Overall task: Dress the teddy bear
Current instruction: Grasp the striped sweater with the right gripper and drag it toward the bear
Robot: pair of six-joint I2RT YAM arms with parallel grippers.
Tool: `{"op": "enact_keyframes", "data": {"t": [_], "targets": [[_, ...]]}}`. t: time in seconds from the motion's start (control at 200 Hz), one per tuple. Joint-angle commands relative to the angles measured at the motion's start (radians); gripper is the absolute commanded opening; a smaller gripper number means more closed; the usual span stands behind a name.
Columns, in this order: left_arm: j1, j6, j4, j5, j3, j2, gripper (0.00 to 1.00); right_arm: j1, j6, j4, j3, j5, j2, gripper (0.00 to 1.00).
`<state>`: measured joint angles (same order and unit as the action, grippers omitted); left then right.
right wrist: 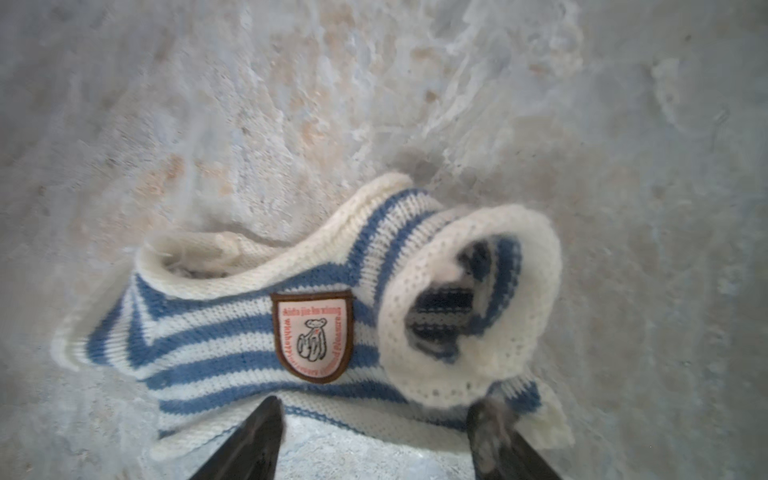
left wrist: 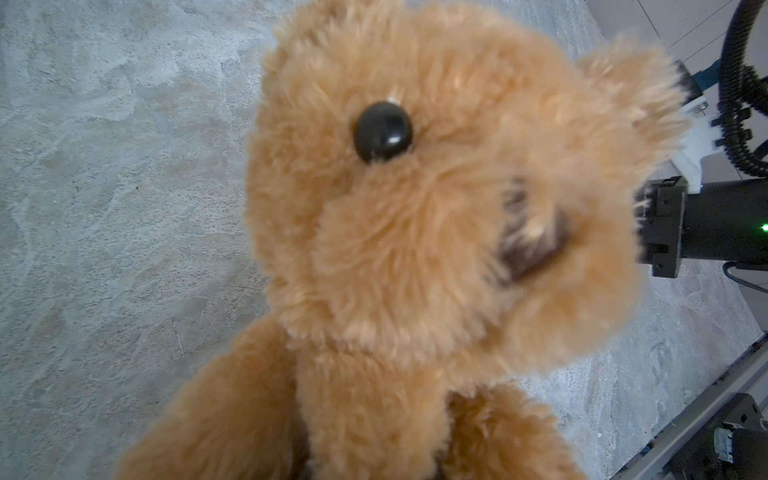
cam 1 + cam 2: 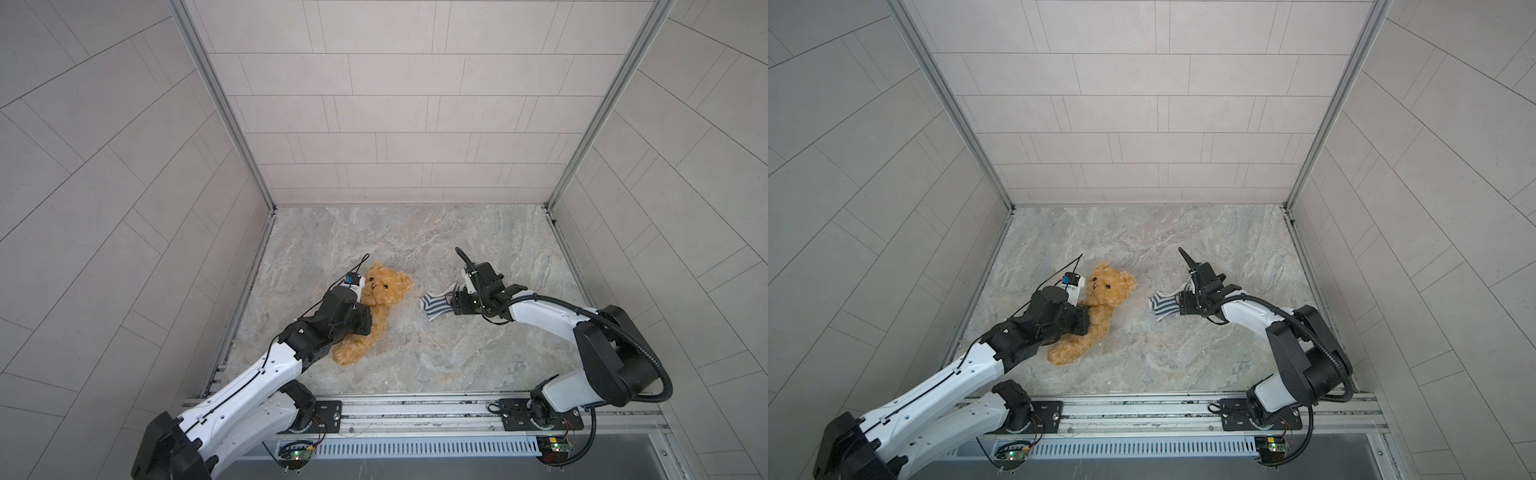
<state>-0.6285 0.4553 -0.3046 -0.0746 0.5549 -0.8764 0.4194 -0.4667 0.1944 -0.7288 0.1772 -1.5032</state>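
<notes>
Step in hand, as I read it: fetching the garment.

- Left gripper (image 3: 368,322) looks clamped on the torso of the teddy bear (image 3: 384,291), which lies left of table centre.
- Right gripper (image 1: 380,415) is open, its fingers astride the hem of the striped sweater (image 1: 232,340).
- Next move: pinch one knit layer, leaving the neck hole agape.
- Bare marble table (image 3: 415,249) lies between bear and sweater; the walls are well apart.

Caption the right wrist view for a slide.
Open right gripper over the edge of a striped sweater on marble tabletop.
</notes>
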Motion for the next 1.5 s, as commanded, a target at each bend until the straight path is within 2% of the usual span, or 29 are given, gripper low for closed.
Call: {"op": "enact_keyframes", "data": {"t": [0.0,0.295,0.506,0.651,0.816,0.931,1.236,1.402,1.497], "targets": [[0.005,-0.006,0.026,0.003,0.029,0.008,0.00,-0.003,0.028,0.024,-0.017,0.010,-0.028,0.73],[0.006,-0.006,0.035,0.001,0.012,0.016,0.00,0.015,-0.046,-0.047,0.057,0.045,0.015,0.73],[0.006,-0.011,0.047,0.006,-0.002,0.027,0.00,0.149,-0.190,-0.119,0.140,0.016,0.105,0.74],[0.006,-0.025,0.044,0.003,-0.012,0.028,0.00,0.215,-0.226,-0.072,0.119,-0.037,0.175,0.73],[0.006,-0.037,0.042,0.007,-0.021,0.043,0.00,0.213,-0.141,-0.030,0.087,-0.135,0.249,0.73],[0.006,-0.039,0.037,-0.002,-0.023,0.048,0.00,0.156,-0.080,0.014,0.058,-0.138,0.255,0.73],[0.006,-0.033,0.033,-0.022,-0.026,0.065,0.00,0.070,-0.018,0.023,-0.024,-0.117,0.126,0.68],[0.006,-0.032,0.034,-0.031,-0.015,0.056,0.00,0.045,-0.013,0.029,-0.061,-0.082,0.028,0.59],[0.004,-0.036,0.033,-0.036,-0.009,0.051,0.00,0.033,-0.014,0.052,-0.078,-0.073,-0.020,0.47]]}}
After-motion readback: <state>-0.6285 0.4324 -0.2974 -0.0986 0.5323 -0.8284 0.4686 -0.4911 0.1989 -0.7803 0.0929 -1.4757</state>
